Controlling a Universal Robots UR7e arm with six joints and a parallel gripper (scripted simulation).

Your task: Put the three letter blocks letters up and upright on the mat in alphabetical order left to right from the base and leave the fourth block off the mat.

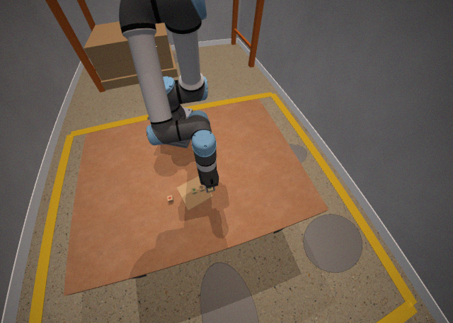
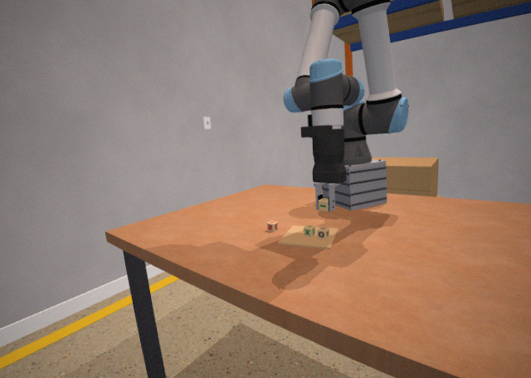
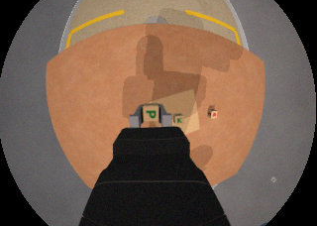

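Observation:
My gripper [image 1: 210, 188] [image 2: 324, 206] [image 3: 151, 110] points down, shut on a wooden block [image 2: 323, 205] [image 3: 151, 113] with a green P on top. It holds the block in the air near the mat's right-hand edge in the top view. The thin tan mat [image 1: 192, 203] [image 2: 298, 240] [image 3: 190, 101] lies flat. On it, a block [image 1: 193, 190] [image 2: 309, 231] [image 3: 178, 119] shows a green K on top. Close beside it stands a block [image 1: 201, 188] [image 2: 322, 232] with a dark O on its side; it is hidden in the wrist view. A red-marked block [image 1: 169, 198] [image 2: 272, 226] [image 3: 213, 114] lies off the mat.
The brown table [image 1: 120, 220] [image 2: 407, 258] [image 3: 89, 107] surrounds the mat. The ribbed grey robot base [image 2: 367, 186] stands behind the gripper. The arm's shadow falls over the mat and the table. The table's front edge is well away from the blocks.

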